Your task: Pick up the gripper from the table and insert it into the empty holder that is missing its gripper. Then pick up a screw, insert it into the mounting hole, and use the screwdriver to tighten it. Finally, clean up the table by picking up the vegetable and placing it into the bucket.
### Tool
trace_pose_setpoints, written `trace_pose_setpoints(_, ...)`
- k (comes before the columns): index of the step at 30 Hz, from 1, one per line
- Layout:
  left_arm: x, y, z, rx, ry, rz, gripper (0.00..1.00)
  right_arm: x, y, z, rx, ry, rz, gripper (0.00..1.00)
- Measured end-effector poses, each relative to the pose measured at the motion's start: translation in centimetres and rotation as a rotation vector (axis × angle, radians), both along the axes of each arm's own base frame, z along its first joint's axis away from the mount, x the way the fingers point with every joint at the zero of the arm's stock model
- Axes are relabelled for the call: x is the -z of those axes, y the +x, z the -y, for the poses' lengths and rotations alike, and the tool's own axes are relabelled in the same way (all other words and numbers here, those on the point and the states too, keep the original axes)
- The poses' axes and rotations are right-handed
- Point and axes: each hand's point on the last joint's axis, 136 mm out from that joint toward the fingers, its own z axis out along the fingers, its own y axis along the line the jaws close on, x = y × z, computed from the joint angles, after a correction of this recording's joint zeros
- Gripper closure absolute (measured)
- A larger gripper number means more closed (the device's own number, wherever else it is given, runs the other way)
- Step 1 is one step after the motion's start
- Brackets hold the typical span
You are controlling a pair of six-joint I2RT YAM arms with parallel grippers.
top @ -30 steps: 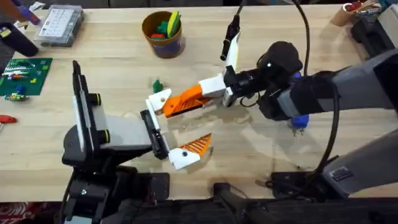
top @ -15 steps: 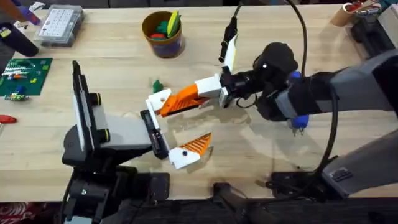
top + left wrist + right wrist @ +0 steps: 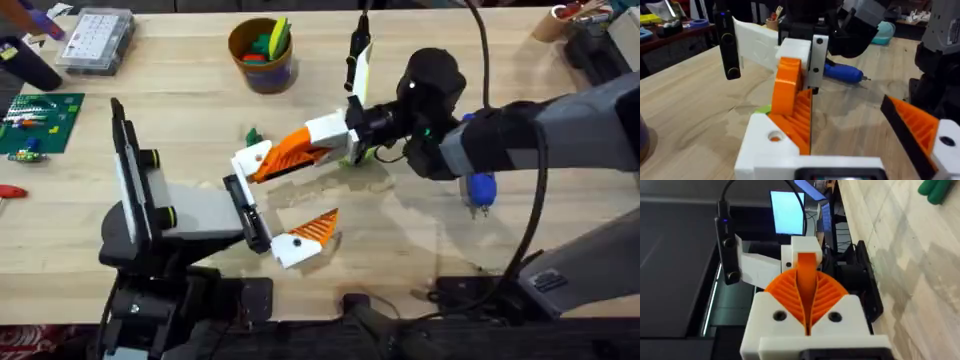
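The right gripper (image 3: 318, 140) has its fingers closed on the orange gripper (image 3: 285, 155) and presses its base end against the white holder (image 3: 253, 160) above the bench (image 3: 420, 250). Insertion looks under way, not finished. The left fingers are wide open; the screw, tightening and the green vegetable (image 3: 251, 135) for the bucket (image 3: 262, 55) are still left.

Robotics lab or workshop. Evidence: a light wooden table (image 3: 200, 110); a green circuit board (image 3: 38, 122) and a clear parts organizer (image 3: 95, 40) at upper left; a blue-handled screwdriver (image 3: 481, 190) at right; a lit monitor (image 3: 788, 212) behind.
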Motion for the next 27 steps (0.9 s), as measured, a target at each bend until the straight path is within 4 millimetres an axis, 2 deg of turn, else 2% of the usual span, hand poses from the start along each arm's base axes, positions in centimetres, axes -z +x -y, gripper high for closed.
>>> trace_pose_setpoints(27, -0.05, -0.41, 0.19, 0.027, 0.0, 0.006, 0.014, -0.23, 0.21, 0.15, -0.061, -0.002, 0.041, 0.984)
